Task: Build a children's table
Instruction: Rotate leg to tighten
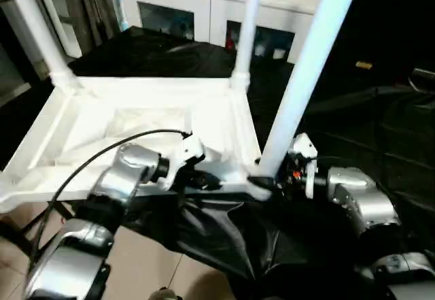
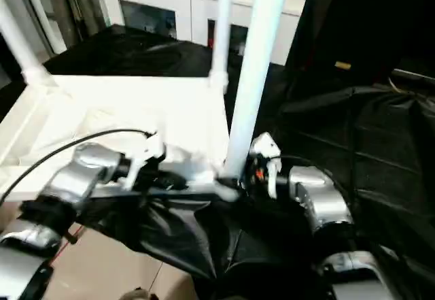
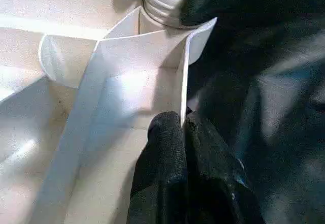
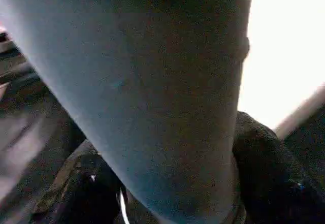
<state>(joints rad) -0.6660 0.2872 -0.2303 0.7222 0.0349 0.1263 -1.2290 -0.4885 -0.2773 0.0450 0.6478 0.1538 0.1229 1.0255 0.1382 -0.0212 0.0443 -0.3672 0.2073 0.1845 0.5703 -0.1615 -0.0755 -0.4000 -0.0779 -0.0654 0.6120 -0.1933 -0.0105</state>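
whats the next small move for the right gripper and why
Probably close the right gripper on the near leg and twist it into its corner socket. Its fingers flank the leg base, and the left gripper already pinches the tabletop rim, bracing it.

Left hand (image 3: 183, 127) pinched on tabletop (image 3: 117, 82) rim wall, beside leg (image 3: 162, 0) socket.

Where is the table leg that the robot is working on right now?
The leg stands at the tabletop's near right corner, between the right gripper's fingers, rising up and tilted to the right.

Soft blur — glare on tabletop (image 1: 149, 120), dark surroundings.
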